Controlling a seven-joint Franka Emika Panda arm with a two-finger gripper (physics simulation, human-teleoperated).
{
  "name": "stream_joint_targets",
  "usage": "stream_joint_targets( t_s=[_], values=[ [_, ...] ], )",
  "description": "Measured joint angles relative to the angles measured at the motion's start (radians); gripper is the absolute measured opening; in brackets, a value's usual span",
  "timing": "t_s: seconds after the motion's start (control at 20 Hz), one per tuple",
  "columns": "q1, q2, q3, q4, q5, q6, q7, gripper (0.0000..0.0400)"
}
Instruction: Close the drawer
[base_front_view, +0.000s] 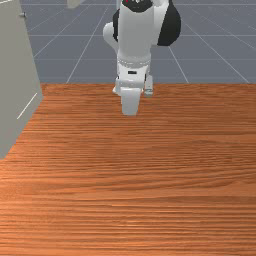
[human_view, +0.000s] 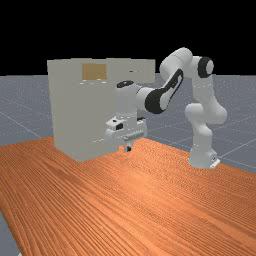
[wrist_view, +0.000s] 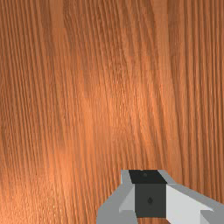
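Pale grey drawer (human_view: 144, 75) juts from the cabinet's (human_view: 82, 115) upper part; how open or loaded the gripper (human_view: 128, 148) is, I can't tell.

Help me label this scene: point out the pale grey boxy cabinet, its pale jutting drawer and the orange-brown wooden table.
Boxy cabinet (human_view: 75, 110): far view, side wall.
Jutting drawer (human_view: 145, 77): far view, outer side.
Wooden table (base_front_view: 150, 175): front view, bare top.

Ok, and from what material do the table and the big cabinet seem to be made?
The table looks like wood, slightly glossy: long grain lines and a soft bright patch show. The cabinet looks matt and pale grey, perhaps painted wood or plastic; its sides show no grain.
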Motion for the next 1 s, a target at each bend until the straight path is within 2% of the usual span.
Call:
stream_joint_targets(
  t_s=[0.2,0.25,0.3,0.4,0.65,1.0],
  values=[
    [0.006,-0.218,0.000,-0.302,-0.010,0.091,0.013,0.0000],
    [0.006,-0.290,0.001,-0.404,-0.019,0.171,-0.021,0.0000],
    [0.008,-0.345,0.000,-0.472,-0.023,0.185,-0.056,0.0000],
    [-0.013,-0.346,-0.037,-0.471,-0.027,0.192,-0.197,0.0000],
    [-0.122,-0.279,-0.145,-0.390,-0.014,0.191,-0.483,0.0000],
    [-0.283,-0.073,-0.229,-0.123,0.063,0.134,-0.854,0.0000]
  ],
)
